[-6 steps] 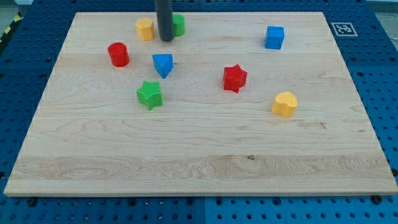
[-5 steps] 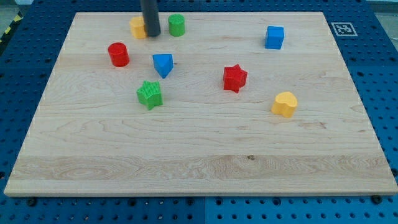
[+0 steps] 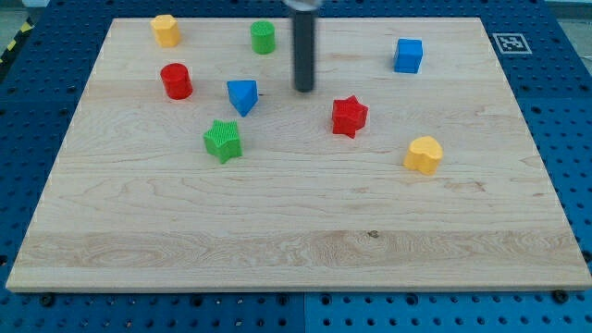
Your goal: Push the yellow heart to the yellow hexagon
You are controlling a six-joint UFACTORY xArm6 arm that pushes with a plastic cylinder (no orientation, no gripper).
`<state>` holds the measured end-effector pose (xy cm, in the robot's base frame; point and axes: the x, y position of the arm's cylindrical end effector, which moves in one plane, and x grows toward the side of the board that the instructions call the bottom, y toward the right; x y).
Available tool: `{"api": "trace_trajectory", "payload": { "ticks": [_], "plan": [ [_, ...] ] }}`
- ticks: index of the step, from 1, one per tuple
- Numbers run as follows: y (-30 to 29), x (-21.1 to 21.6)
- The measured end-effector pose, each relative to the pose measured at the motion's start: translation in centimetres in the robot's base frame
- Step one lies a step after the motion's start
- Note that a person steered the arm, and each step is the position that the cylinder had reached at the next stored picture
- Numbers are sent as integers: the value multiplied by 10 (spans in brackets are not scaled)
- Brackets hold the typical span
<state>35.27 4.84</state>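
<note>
1. Yellow heart (image 3: 424, 154): at the view's right, low on the board (image 3: 277, 231), lying flat, alone. Ribbed sides, paler top face.
2. Heading: lobes look to face the view's left, point toward the right; long axis unclear at this size.
3. Yellow hexagon (image 3: 166, 30): far top-left corner of the board, well apart from the heart.
4. My tip (image 3: 303, 90): on the board between the blue triangle (image 3: 242, 96) and red star (image 3: 349, 116), touching neither. No gripper here, just a bare rod holding nothing.
5. Others: red cylinder (image 3: 176, 80), green star (image 3: 222, 141), green cylinder (image 3: 263, 37), blue cube (image 3: 408, 55) at top right.
</note>
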Motion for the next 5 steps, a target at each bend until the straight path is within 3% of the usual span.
{"api": "trace_trajectory", "payload": {
  "ticks": [1,3,4,5],
  "plan": [
    [96,23],
    [184,133],
    [178,169],
    [121,165]
  ]
}}
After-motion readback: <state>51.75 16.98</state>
